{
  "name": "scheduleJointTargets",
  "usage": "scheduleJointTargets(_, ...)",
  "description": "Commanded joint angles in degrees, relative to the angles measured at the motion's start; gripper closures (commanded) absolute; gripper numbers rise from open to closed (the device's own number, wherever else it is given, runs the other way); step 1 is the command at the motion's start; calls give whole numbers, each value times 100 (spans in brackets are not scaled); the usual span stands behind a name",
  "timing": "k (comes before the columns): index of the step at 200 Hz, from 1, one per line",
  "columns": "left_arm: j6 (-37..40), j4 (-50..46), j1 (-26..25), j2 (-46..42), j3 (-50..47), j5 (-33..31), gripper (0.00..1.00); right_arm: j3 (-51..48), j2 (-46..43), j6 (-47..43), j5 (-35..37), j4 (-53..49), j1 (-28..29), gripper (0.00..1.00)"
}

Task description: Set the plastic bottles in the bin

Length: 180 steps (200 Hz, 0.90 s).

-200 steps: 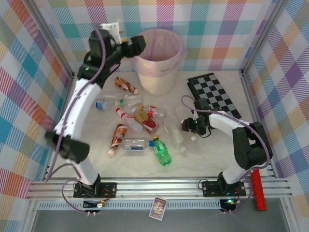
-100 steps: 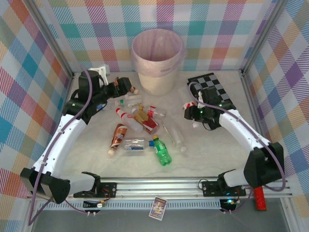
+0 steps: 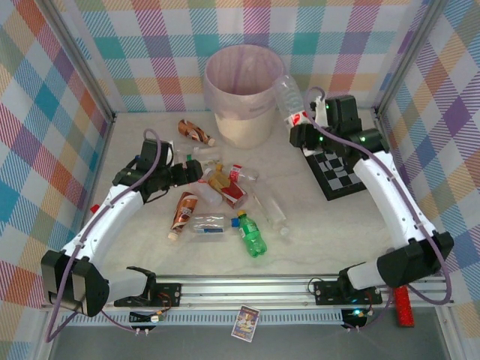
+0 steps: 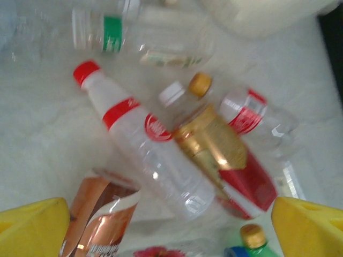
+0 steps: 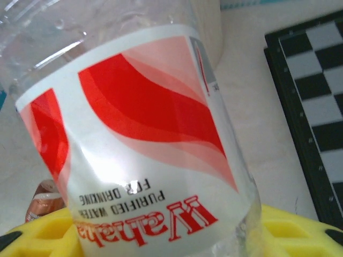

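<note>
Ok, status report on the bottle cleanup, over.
Left gripper open, low over loose bottles on the table. Right gripper shut on red-label bottle, raised at the bin rim. Nothing seen blocking; checkerboard lies below.

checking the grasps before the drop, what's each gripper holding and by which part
The right gripper holds a clear water bottle, clamped across its red-and-white label. The left gripper is open, holding nothing.

Red-labelled bottle (image 5: 139, 134) cropped top and bottom, green bottle (image 4: 253, 239) cut by lower edge, bin (image 4: 268, 15) blurred.
</note>
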Motion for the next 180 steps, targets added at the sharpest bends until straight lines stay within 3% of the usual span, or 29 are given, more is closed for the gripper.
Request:
scheduleJointTargets(1,55,-350,50,-62,-262,29,3,576,393,-378,71,-32,6,48)
scheduleJointTargets(39,9,-560,43,-253,-708,-25,4,1763,1168,-582,-36,-48,7,48)
scheduleJointTargets(66,-16,-852,33,-493,-899,-402,5,2655,1799,-780,-17,-104,0,48)
scheduleJointTargets(115,-88,-1015,6,-832,-1306,-308,7,4588,3102,-1032,0,-314,-7,49)
scheduleJointTargets(180,-141,-990,6,-1007,-1356,-301,6,5434,3983,-1060,-204,652,-42,50)
